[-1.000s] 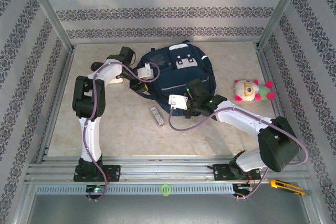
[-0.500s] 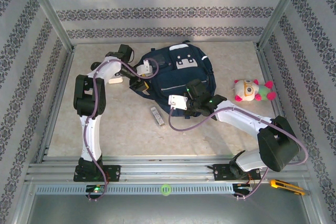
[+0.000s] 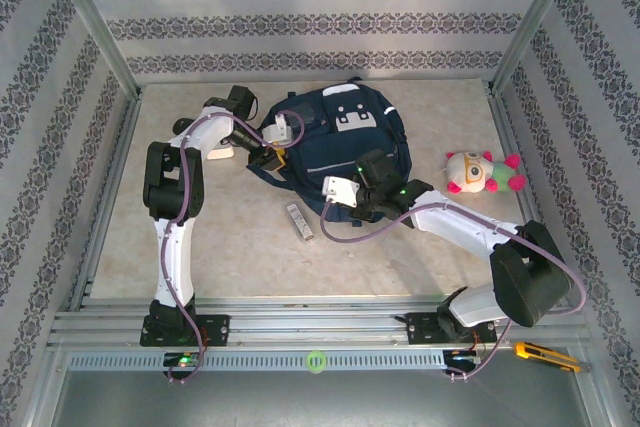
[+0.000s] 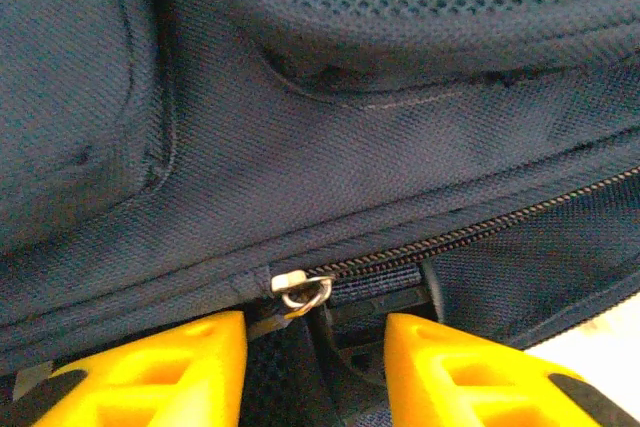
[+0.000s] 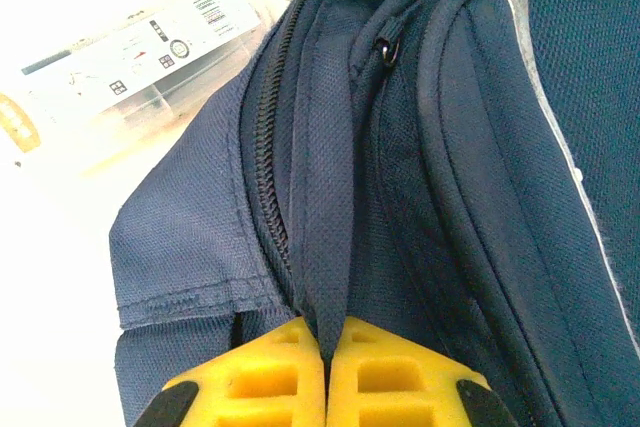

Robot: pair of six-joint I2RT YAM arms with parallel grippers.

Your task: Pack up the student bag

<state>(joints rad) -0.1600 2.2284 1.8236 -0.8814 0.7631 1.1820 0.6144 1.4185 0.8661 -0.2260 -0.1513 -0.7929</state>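
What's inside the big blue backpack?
You can't see inside. The zipper on the backpack looks closed where it shows, so blue cloth hides anything in there.

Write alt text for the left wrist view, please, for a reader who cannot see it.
The left end effector, yellow fingers apart, sits against the navy backpack, with a metal zipper pull just above the gap between them. The zipper runs off to the right.

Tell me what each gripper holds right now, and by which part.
Right gripper is shut on the student bag, pinching a fabric fold beside its zipper. Left gripper holds nothing: jaws apart, the zipper pull just ahead of the gap.
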